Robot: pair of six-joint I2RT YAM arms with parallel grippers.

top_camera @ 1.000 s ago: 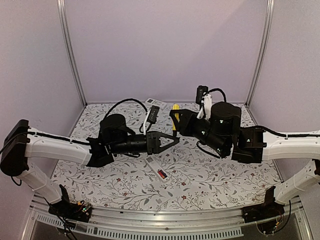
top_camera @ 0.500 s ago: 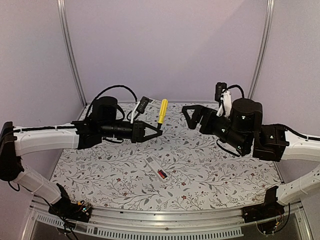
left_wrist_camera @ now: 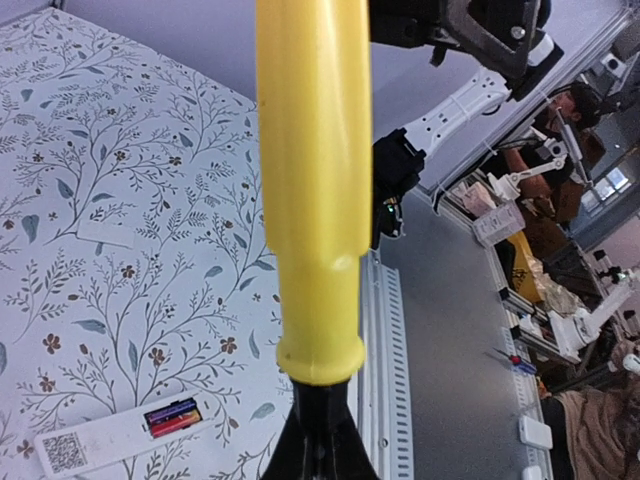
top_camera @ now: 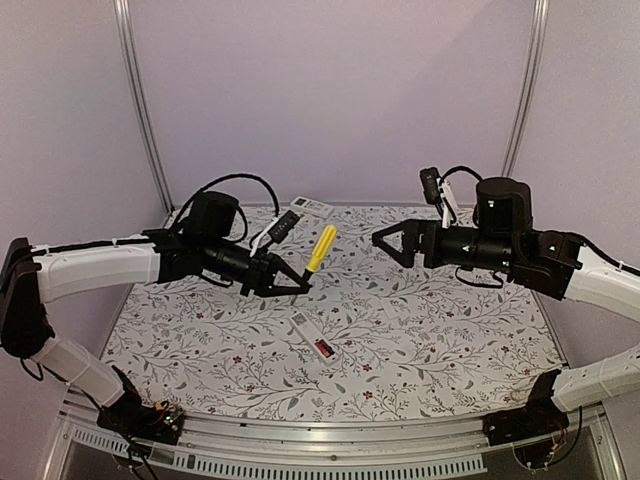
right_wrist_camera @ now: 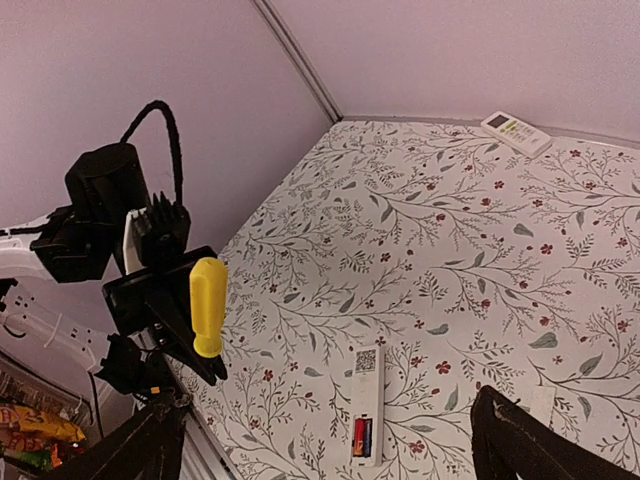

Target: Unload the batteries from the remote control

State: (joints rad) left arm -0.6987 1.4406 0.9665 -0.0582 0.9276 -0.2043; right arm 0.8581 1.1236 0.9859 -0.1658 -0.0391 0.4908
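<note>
The slim white remote control (top_camera: 308, 333) lies back up on the floral table, its compartment open. The two batteries (top_camera: 323, 349), one reddish and one dark, sit side by side inside it. My left gripper (top_camera: 291, 286) is shut on a yellow-handled screwdriver (top_camera: 320, 248), held in the air left of and above the remote. In the left wrist view the yellow handle (left_wrist_camera: 312, 190) fills the middle, with the remote (left_wrist_camera: 100, 440) and batteries (left_wrist_camera: 172, 415) below left. My right gripper (top_camera: 386, 240) is open and empty, up in the air to the right. The right wrist view shows the remote (right_wrist_camera: 366, 390) and batteries (right_wrist_camera: 361, 437) between its fingers (right_wrist_camera: 520, 445).
A broader white remote (top_camera: 312, 206) lies at the back edge, also in the right wrist view (right_wrist_camera: 515, 132). A small flat white piece (left_wrist_camera: 105, 232) lies on the cloth right of the slim remote. Purple walls and metal posts enclose the table; a slotted rail (top_camera: 320, 450) runs along the front.
My left arm has swung the screwdriver forward and lower, toward the remote, and tilted it. My right arm has pulled back to the right, gripper still open. The remote has not moved.
</note>
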